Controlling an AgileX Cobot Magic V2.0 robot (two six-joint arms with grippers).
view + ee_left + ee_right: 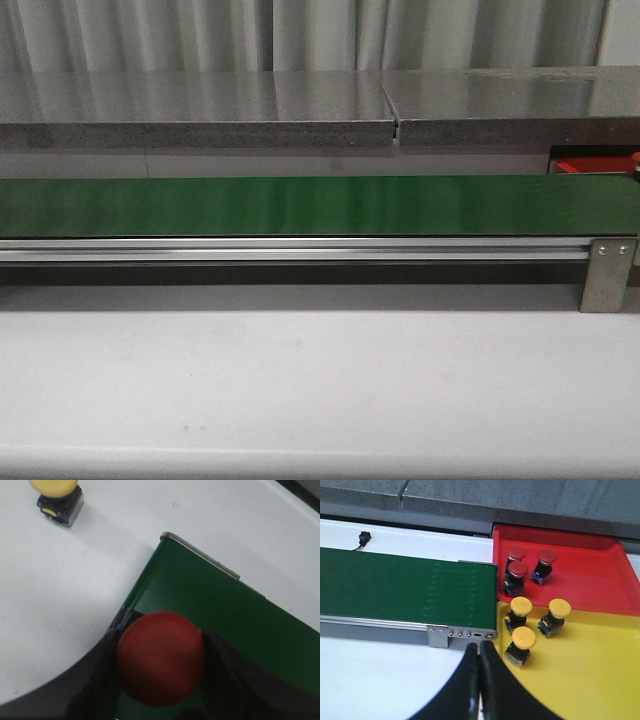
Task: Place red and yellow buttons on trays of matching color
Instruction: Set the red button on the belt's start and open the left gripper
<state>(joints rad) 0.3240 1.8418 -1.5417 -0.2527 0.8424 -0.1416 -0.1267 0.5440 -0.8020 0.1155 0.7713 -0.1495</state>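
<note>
My left gripper [160, 650] is shut on a red button [162, 667], held over the end of the green belt [225, 610]. A yellow button [54, 495] stands on the white table beyond the belt's end. My right gripper [479, 652] is shut and empty, over the white table by the belt's other end [395, 590]. Past it lie a red tray [590, 575] with three red buttons [518, 570] and a yellow tray [580, 685] with three yellow buttons [524, 638]. The front view shows the red tray [590, 165] as a sliver and neither gripper.
The belt [320, 205] runs across the front view on a metal rail [300, 250] with a bracket [610, 270]. A grey stone ledge [200, 110] stands behind it. A small black plug with a cable [364, 537] lies on the table behind the belt.
</note>
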